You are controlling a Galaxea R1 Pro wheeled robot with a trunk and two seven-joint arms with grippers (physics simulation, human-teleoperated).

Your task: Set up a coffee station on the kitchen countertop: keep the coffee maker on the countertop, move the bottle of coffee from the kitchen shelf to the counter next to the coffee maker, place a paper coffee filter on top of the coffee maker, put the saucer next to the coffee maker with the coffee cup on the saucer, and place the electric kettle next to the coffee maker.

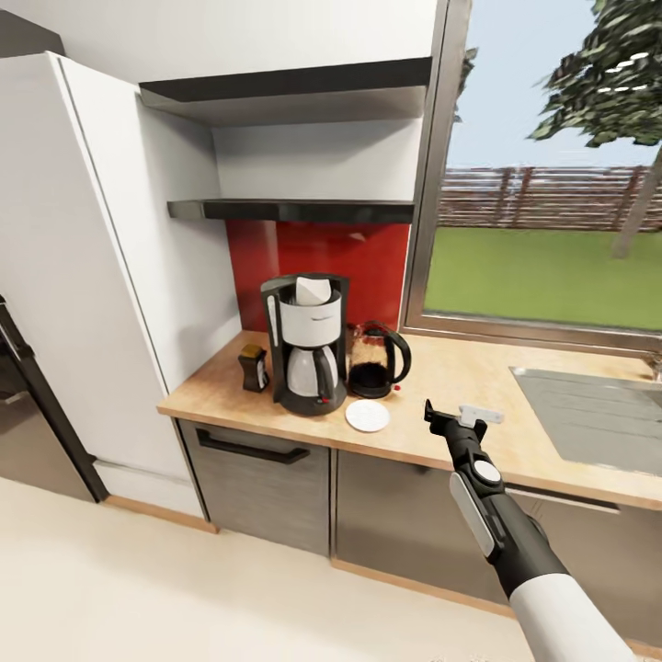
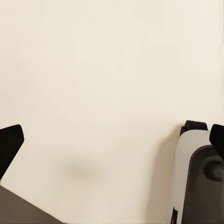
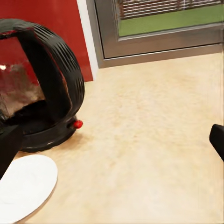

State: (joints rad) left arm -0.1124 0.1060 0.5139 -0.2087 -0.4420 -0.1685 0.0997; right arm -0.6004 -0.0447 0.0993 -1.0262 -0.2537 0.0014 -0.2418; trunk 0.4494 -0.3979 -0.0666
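Observation:
On the kitchen countertop [image 1: 460,372] stands the coffee maker [image 1: 306,349] with the paper coffee filter [image 1: 313,290] on its top. The bottle of coffee [image 1: 254,368] is just to its left, and the electric kettle [image 1: 375,360] [image 3: 42,84] just to its right. The saucer [image 1: 367,416] [image 3: 23,186] lies bare in front of the kettle. My right gripper [image 1: 455,416] [image 3: 112,144] hovers open over the counter to the right of the saucer, holding nothing. My left gripper [image 2: 112,140] is open above the floor. The kitchen shelf [image 1: 294,210] is bare. The coffee cup is out of view.
A steel sink [image 1: 598,414] is set into the counter at the right, under a large window [image 1: 552,230]. A tall white cabinet [image 1: 110,257] closes off the counter's left end. Grey cabinet fronts [image 1: 267,483] run below. A cream floor [image 1: 138,588] lies in front.

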